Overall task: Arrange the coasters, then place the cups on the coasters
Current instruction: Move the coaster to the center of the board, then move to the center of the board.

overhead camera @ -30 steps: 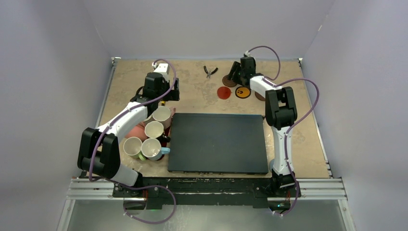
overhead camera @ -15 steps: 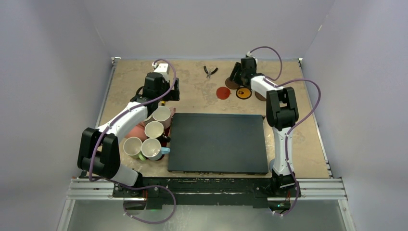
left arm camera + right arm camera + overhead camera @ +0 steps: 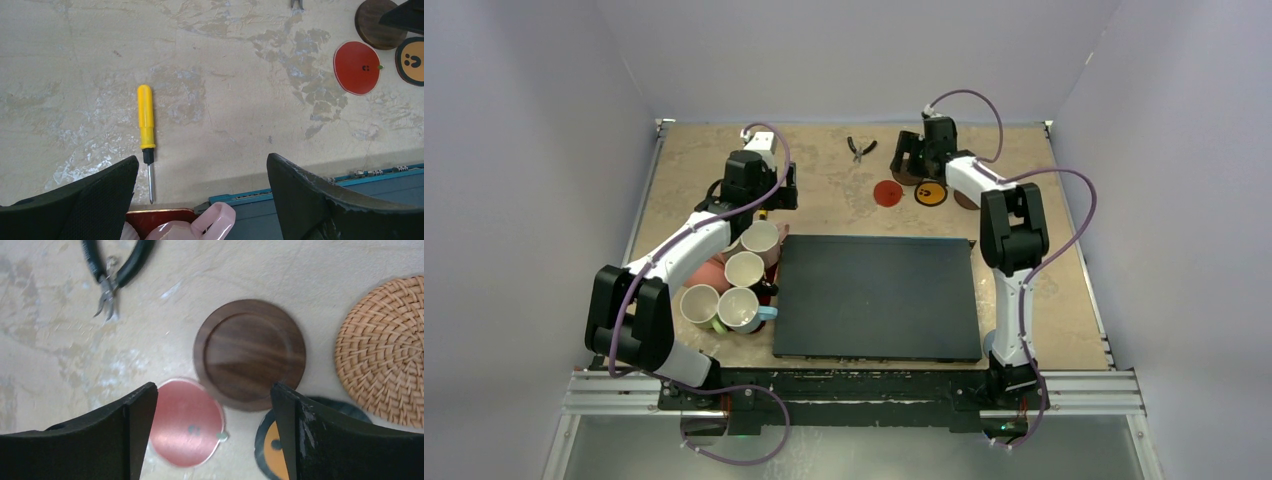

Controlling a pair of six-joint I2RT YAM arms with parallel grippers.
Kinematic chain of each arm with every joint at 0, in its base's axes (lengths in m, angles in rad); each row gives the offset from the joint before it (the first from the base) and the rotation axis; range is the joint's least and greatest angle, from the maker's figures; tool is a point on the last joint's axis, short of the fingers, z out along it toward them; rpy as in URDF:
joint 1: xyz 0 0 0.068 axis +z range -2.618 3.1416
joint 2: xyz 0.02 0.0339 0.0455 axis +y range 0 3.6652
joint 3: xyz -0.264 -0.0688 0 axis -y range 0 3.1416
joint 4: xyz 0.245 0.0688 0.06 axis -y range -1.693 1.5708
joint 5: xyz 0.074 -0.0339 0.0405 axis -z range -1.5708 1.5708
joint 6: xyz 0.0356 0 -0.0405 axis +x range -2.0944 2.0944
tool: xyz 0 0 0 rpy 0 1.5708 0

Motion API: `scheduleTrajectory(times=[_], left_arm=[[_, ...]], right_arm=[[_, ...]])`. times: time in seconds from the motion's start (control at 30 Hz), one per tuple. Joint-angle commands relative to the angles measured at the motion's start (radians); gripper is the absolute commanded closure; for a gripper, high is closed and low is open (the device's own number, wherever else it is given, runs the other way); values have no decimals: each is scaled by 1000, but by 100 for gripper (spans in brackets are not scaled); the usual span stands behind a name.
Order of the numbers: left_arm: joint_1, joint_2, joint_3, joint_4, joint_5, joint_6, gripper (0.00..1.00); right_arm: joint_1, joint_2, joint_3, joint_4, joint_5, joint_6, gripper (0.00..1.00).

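Note:
Three coasters lie together at the back of the table: a red coaster [image 3: 888, 193] [image 3: 187, 422], a yellow coaster with black marks [image 3: 929, 193] [image 3: 272, 445] and a dark brown wooden coaster [image 3: 250, 352]. My right gripper [image 3: 911, 160] [image 3: 214, 390] hovers open just above them, holding nothing. A woven tan coaster [image 3: 387, 355] lies to the right. Several cups [image 3: 744, 269] stand clustered at the left, left of the black mat. My left gripper [image 3: 769, 200] [image 3: 202, 165] hangs open above the far end of the cluster, over a pale pink cup's handle [image 3: 215, 222].
A large black mat [image 3: 879, 297] fills the table's middle. Black pliers [image 3: 858, 148] [image 3: 112, 270] lie at the back. A yellow screwdriver [image 3: 146, 120] rests by the left gripper. A red tray [image 3: 160, 219] sits under the cups.
My right gripper's jaws have spread wider and its wrist has shifted slightly toward the back left over the coasters. The left arm has not moved.

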Motion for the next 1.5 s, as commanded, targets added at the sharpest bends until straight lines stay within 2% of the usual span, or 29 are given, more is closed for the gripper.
scheduleTrajectory(times=[0.0, 0.4, 1.0, 1.47], left_arm=[[-5, -42, 9, 39, 7, -6, 6], [-6, -88, -19, 69, -35, -13, 6], [-5, -92, -19, 67, -35, -14, 6], [-6, -92, -18, 65, -36, -12, 6]], right_arm=[[69, -154, -55, 29, 6, -130, 11], [225, -97, -4, -130, 334, -210, 2], [254, 18, 78, -293, 506, -156, 2], [253, 33, 93, -362, 533, -109, 2]])
